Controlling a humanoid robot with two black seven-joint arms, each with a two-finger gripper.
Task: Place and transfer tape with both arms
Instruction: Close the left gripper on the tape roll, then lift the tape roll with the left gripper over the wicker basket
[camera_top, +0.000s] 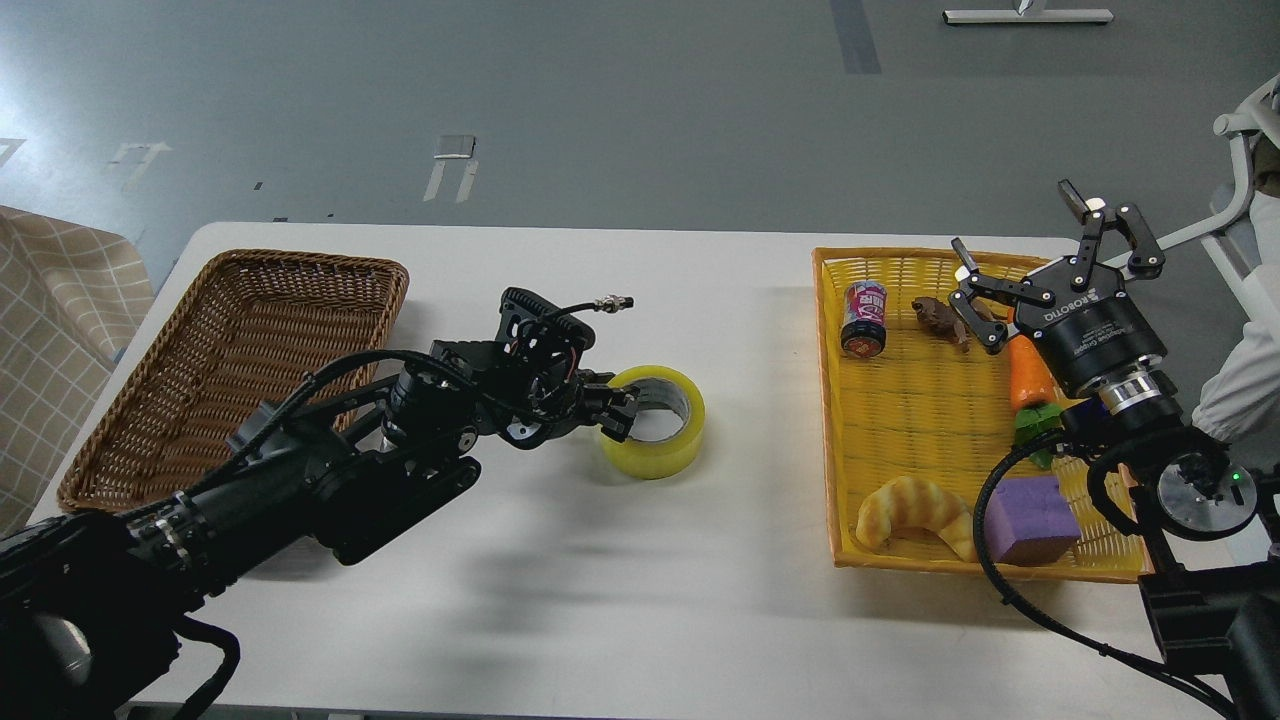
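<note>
Looks like a robotics lab or test bay. Bare grey floor (640, 110) with tape marks (450, 165) across the top of the frame, plain white table (620, 560) mid-frame, staged props: toy food in a yellow tray (830, 420) at right, empty wicker basket (235, 360) at left.

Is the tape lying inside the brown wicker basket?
No. The tape lies on the white table, right of the brown wicker basket, at the left tool.
</note>
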